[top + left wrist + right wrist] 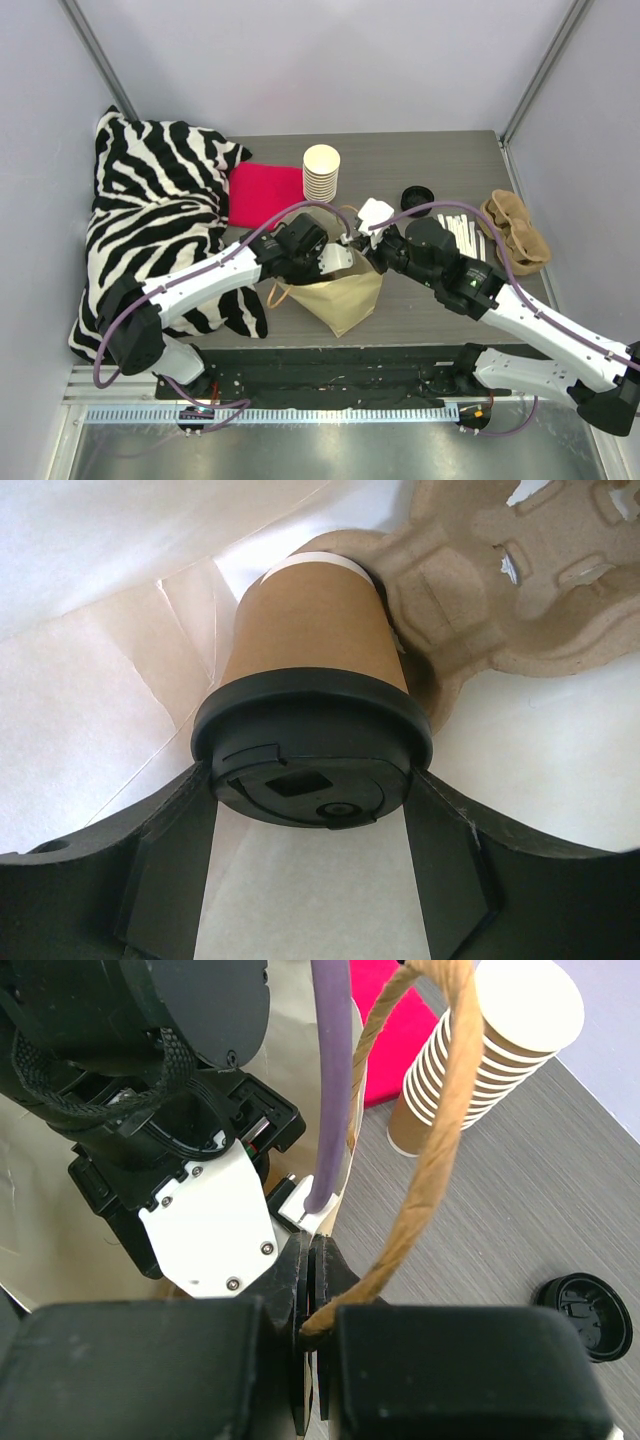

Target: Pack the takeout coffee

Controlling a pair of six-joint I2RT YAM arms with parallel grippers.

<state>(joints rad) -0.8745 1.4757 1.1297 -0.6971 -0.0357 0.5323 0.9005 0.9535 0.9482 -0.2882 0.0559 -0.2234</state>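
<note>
The takeout coffee [315,630], a brown paper cup with a black lid [310,740], lies inside the tan paper bag [345,295], its base in a pulp cup carrier [500,590]. My left gripper [310,810] is inside the bag, its fingers [175,840] touching both sides of the lid. In the top view the left gripper [335,258] is at the bag's mouth and the cup is hidden. My right gripper [315,1260] is shut on the bag's rim beside its twine handle [440,1140]; it also shows in the top view [352,240].
A stack of cream cups [321,172] stands behind the bag, a loose black lid [418,196] to its right. A pink cloth [265,192] and zebra cloth [150,220] lie left. White sticks [462,235] and another pulp carrier [515,228] lie right.
</note>
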